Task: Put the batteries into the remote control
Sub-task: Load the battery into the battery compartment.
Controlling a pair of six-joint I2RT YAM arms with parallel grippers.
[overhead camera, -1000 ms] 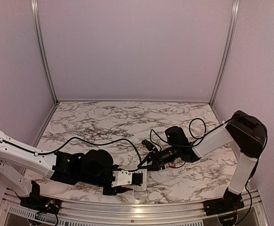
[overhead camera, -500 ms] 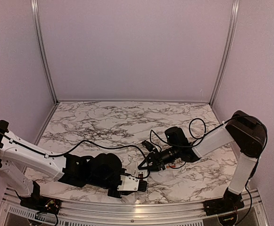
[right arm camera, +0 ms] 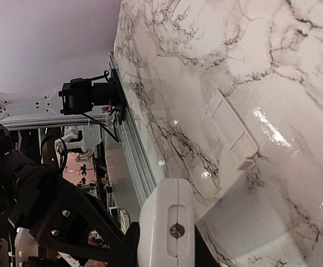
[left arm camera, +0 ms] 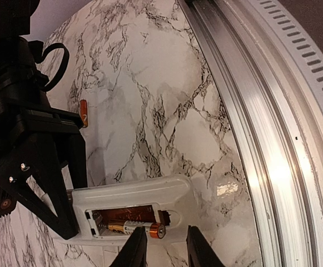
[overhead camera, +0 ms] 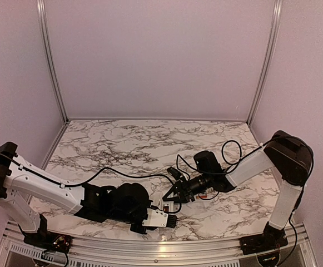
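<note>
The right tool (right arm camera: 164, 247) is clamped on one end of the remote control (left arm camera: 133, 197), holding it back-up just over the worktop (left arm camera: 167, 100). One battery (left arm camera: 136, 227) lies in the open recess. The second battery (left arm camera: 84, 113) rests on the worktop beyond. The left tool (left arm camera: 165, 250), narrowly parted and empty, hovers at the recess. Loading looks half done, and the next move is probably fetching the second battery.

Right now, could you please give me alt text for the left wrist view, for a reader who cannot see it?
The right gripper clamps one end of a white remote control, whose open recess shows a battery inside. The left gripper has its fingertips apart just short of the remote control, over a marble table edged by an aluminium rail.
</note>
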